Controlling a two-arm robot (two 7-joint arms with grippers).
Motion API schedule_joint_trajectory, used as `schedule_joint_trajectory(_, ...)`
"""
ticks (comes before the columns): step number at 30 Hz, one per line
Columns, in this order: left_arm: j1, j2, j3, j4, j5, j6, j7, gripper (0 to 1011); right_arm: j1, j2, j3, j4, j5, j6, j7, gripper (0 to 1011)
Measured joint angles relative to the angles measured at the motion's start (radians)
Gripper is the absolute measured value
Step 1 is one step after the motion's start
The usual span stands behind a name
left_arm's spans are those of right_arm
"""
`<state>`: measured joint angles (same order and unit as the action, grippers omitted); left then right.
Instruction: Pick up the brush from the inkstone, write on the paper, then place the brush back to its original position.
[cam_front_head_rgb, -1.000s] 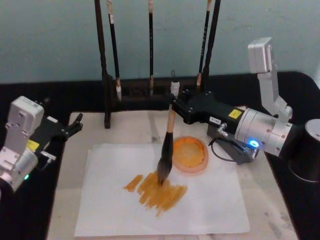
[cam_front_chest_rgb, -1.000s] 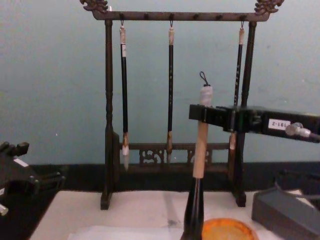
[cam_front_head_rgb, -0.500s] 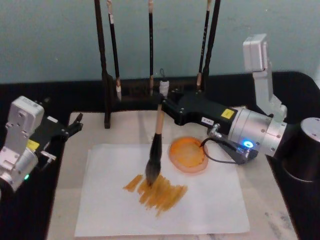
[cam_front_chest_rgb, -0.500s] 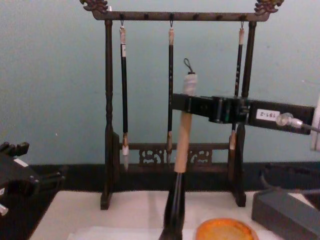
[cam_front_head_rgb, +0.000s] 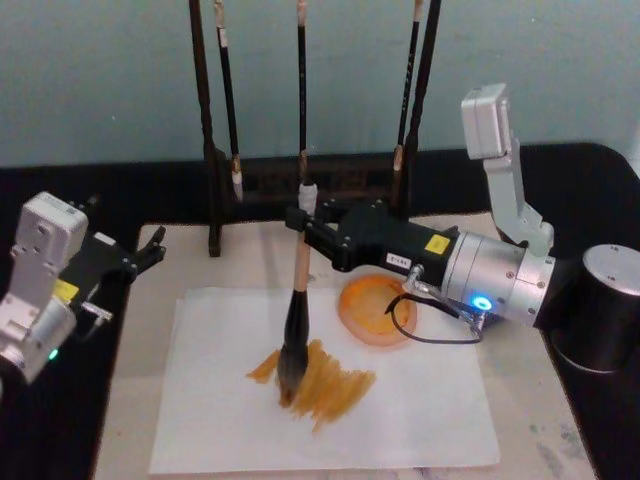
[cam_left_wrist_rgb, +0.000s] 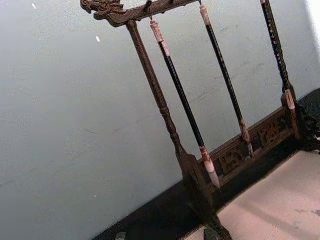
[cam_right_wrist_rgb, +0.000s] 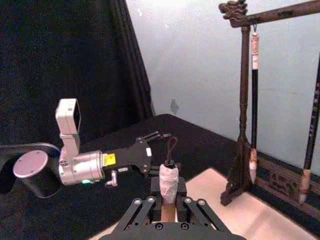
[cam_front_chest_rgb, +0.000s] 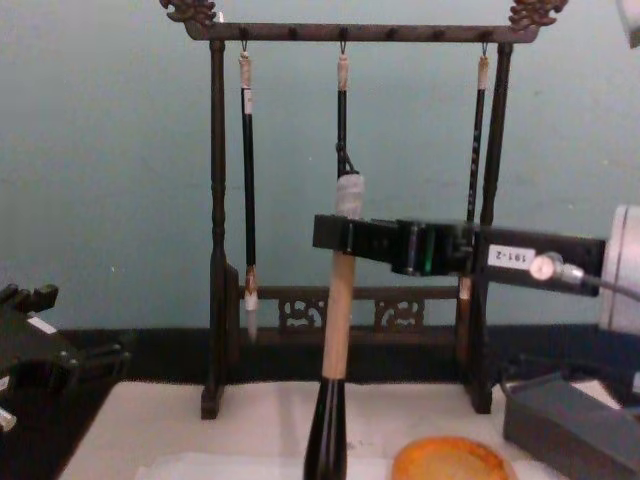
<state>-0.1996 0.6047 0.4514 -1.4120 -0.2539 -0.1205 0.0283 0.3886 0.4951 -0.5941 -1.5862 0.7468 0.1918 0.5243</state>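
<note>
The brush (cam_front_head_rgb: 297, 300) stands almost upright, tan handle above a black ferrule, with its tip pressed onto the paper (cam_front_head_rgb: 420, 400) at the left end of a patch of orange strokes (cam_front_head_rgb: 320, 380). My right gripper (cam_front_head_rgb: 302, 225) is shut on the top of the brush handle, also visible in the chest view as the right gripper (cam_front_chest_rgb: 340, 235) and the brush (cam_front_chest_rgb: 335, 330). The right wrist view shows the right gripper (cam_right_wrist_rgb: 167, 192) clamped around the wrapped brush top (cam_right_wrist_rgb: 168, 179). The round orange inkstone (cam_front_head_rgb: 372, 312) sits just right of the brush. My left gripper (cam_front_head_rgb: 150, 250) is parked open at the table's left edge.
A dark wooden rack (cam_front_chest_rgb: 340, 30) with three thin hanging brushes (cam_front_head_rgb: 300, 100) stands behind the paper. The beige mat (cam_front_head_rgb: 130, 400) lies under the paper. A grey cylinder (cam_front_head_rgb: 610, 300) is at the far right, and a dark grey box (cam_front_chest_rgb: 570, 425) sits near the inkstone (cam_front_chest_rgb: 450, 462).
My right gripper has carried the brush leftward and a little nearer, dragging the tip from the middle of the orange strokes to their left end. The left arm has stayed still.
</note>
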Motion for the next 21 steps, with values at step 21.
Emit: schedule_joint_trajectory(21,0.0,0.0,0.0,0.0,0.0,0.0,0.0,1010,-0.001,-0.003,0.044,0.068,-0.003,-0.025,-0.035,156)
